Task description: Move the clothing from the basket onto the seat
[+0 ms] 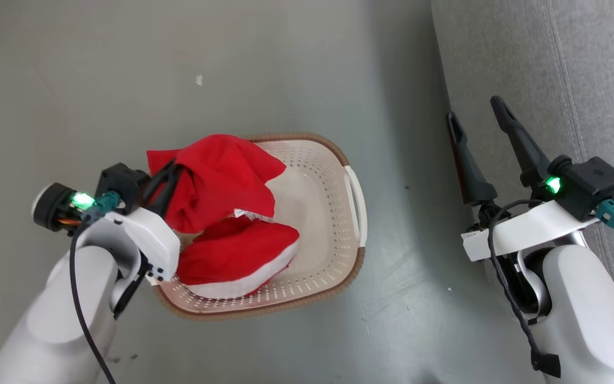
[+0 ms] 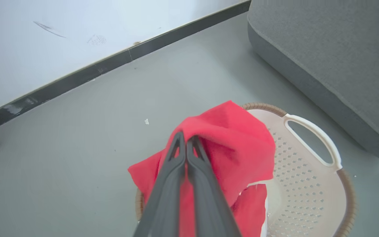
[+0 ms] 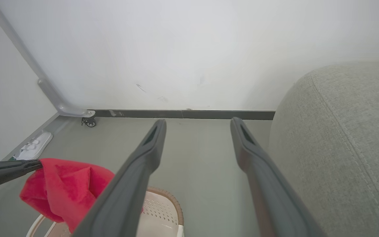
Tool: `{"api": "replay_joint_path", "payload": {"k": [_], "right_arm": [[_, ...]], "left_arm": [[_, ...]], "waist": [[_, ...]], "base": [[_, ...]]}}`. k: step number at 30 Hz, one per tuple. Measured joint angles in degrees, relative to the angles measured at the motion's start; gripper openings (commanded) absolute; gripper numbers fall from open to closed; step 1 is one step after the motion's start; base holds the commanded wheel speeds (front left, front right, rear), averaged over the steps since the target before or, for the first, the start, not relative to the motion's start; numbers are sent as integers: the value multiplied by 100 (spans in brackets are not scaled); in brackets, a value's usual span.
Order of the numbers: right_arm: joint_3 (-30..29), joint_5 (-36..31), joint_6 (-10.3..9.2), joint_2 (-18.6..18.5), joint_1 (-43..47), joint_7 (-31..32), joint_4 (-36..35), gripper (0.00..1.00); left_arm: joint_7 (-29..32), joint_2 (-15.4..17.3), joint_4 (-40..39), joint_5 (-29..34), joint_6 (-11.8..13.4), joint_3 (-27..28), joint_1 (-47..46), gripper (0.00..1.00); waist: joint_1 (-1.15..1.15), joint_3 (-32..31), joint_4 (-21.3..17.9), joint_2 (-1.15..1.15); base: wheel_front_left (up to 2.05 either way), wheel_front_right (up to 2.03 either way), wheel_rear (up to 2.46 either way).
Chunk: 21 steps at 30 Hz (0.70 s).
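Red cloth bunches at centre left of the head view. The upper garment (image 1: pixel 221 170) hangs raised over the basket (image 1: pixel 357 266), and the left gripper (image 1: pixel 175 172) has its jaws pressed together on a fold of it. The lower garment (image 1: pixel 237 256), red with a white band, lies inside the basket at its lower left. The basket stands on the grey floor (image 1: pixel 99 80). At the right, the right gripper (image 1: pixel 473 109) holds nothing, its jaws spread wide, with the tips over the edge of the grey seat (image 1: pixel 579 64) in the upper right corner.

In the left wrist view, the left gripper (image 2: pixel 187 137) rises from the bottom centre, jaws shut on the upper garment (image 2: pixel 235 138). Below it are the lower garment (image 2: pixel 250 204) and the basket (image 2: pixel 308 184). The seat (image 2: pixel 334 49) fills the upper right, apart from the basket. A white wall (image 2: pixel 77 33) with dark skirting (image 2: pixel 110 64) crosses the upper left.

In the right wrist view, the right gripper (image 3: pixel 198 123) is parted and empty. The upper garment (image 3: pixel 67 184) hangs at lower left above the basket (image 3: pixel 163 210), and the seat (image 3: pixel 341 131) is at the right.
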Motion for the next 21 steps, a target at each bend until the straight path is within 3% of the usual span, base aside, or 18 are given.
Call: {"api": "replay_joint_path", "payload": {"k": [21], "right_arm": [[81,-99,0,-280,589,0,318,100]], "left_arm": [[-442,-182,-1027,-445,10,144,915,0]], "waist": [[0,-1256,756,0]], "base": [[0,0,0]]}}
